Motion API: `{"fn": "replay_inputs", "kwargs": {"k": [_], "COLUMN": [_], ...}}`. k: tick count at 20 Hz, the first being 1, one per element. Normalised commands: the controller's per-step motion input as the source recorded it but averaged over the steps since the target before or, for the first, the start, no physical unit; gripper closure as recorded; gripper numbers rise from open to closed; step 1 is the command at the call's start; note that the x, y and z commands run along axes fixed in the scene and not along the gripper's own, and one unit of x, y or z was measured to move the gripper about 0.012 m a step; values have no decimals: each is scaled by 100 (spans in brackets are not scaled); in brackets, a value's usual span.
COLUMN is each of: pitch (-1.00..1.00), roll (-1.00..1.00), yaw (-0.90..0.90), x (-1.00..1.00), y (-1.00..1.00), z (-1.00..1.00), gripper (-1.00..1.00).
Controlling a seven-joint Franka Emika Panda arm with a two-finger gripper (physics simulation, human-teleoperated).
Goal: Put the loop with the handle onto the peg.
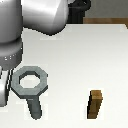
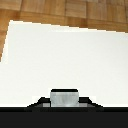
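Nearest the lens in the wrist view: a black band across the bottom of the frame, with a pale grey block [image 2: 64, 97] at its centre. I take both for part of the gripper [image 2: 64, 102]. No separate fingers can be made out, so I cannot tell from this view whether the hand is wide, narrow or holding anything. Beyond it lies only bare white table [image 2: 65, 55], with wooden floor [image 2: 65, 10] along the top of the frame. The camera seems to look past the work, not down on it.

Exterior view: the arm [image 1: 30, 20] fills the upper left, its lower links running off the left edge, and the hand itself is not clearly shown. The loop with the handle [image 1: 20, 84] is held up off the table at middle left, just beside the arm and with its handle in the gripper. A dark grey shaft [image 1: 35, 107] runs from the ring's lower edge towards the bottom of the frame. It reads as the upright peg, standing below the raised ring.

A brown wooden block [image 1: 95, 104] stands upright at lower right, well apart from the loop.

Judgement: late stage, with the loop already picked up and brought near the peg. Its handle is already grasped.
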Motion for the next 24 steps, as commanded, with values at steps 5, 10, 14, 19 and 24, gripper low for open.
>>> {"fn": "replay_inputs", "kwargs": {"k": [5,10,14,19,24], "pitch": [0,0,0,0,0], "roll": [0,0,0,0,0], "yaw": [0,0,0,0,0], "x": [-3,20,25,0,0], "y": [0,0,0,0,0], "z": [-60,0,0,-60,-40], "gripper": [100,100,100,100,-100]}}
